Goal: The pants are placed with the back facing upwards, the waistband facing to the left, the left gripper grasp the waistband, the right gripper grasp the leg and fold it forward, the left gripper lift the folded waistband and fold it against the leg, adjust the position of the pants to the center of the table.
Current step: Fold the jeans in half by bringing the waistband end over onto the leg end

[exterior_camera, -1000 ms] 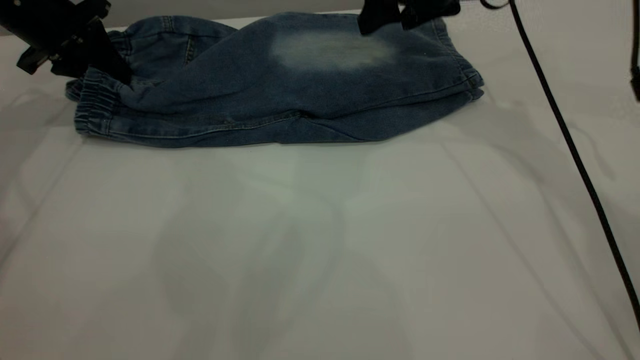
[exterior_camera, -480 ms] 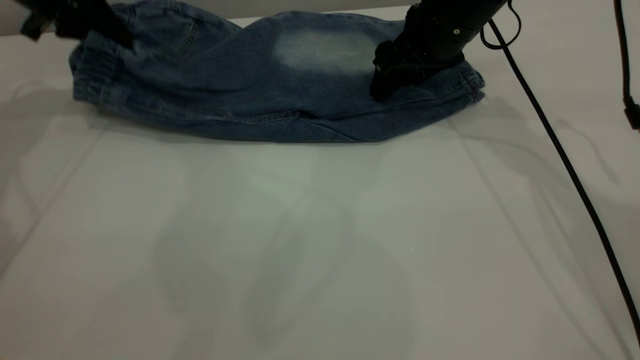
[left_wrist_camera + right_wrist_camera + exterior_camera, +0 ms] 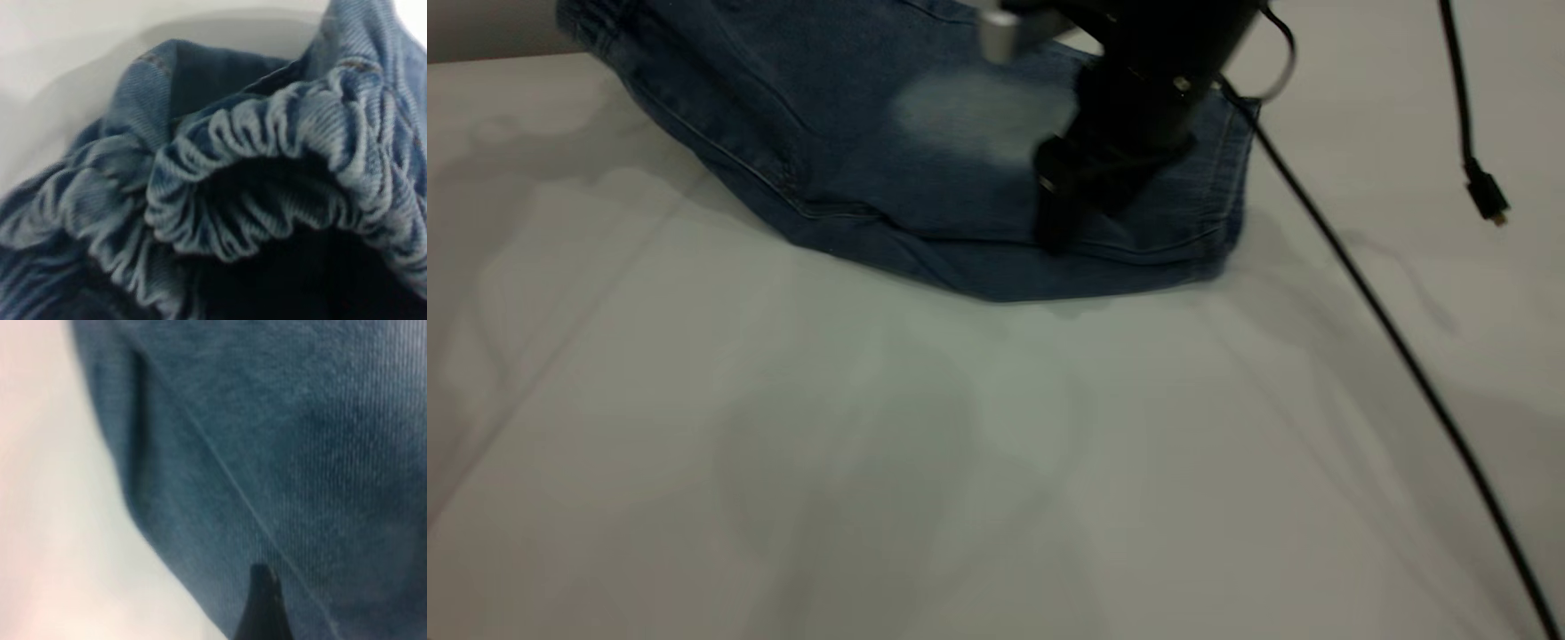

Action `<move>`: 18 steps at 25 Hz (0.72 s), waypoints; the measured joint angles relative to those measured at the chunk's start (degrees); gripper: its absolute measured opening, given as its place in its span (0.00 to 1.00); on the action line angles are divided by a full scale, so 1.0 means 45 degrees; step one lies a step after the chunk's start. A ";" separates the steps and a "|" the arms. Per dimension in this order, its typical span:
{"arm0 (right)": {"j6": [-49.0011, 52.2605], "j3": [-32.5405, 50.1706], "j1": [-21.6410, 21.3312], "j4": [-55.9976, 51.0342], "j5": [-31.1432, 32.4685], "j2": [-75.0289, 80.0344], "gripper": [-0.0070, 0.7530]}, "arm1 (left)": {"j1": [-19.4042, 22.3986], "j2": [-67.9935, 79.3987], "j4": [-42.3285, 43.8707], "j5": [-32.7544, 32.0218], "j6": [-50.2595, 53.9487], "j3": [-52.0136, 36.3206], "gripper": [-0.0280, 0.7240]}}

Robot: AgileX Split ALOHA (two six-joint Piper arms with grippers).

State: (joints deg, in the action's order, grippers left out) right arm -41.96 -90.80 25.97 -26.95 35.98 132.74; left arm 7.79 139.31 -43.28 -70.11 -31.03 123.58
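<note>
Exterior view: your right gripper [image 3: 1063, 209] presses down on the leg [image 3: 978, 116] of the pants [image 3: 854, 133], at the far side of the table [image 3: 960, 462].

The denim looks soft and floppy, so take it by the gathered waistband [image 3: 267, 173], raised leftward of the right gripper; the left gripper is nearly closed, but whether the right one is open or shut can't be told. A black cable [image 3: 1369, 320] trails just right of the pants.

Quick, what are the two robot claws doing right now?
Left gripper: out of sight itself; the ruffled blue denim waistband fills its camera.
Right gripper: down on the denim shorts; open or shut, can't tell.
</note>
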 joint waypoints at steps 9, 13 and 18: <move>0.1195 -0.1147 -0.0209 0.1159 0.0958 -0.1286 0.64 | -0.1514 -0.0013 -0.0013 0.0018 -0.0012 0.0792 0.18; 0.2364 -0.1135 -0.0512 0.2719 0.1204 -0.1019 0.64 | -0.2388 -0.0021 -0.0073 0.0018 -0.0037 0.0792 0.18; 0.3627 -0.1135 -0.0453 0.4418 0.0948 -0.0543 0.64 | -0.3395 -0.0021 -0.0057 0.0016 -0.0051 0.1044 0.18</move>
State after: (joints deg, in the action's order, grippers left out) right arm -25.64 -95.91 23.94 -7.06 40.24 130.29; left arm -7.49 139.21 -43.54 -70.03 -31.26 128.28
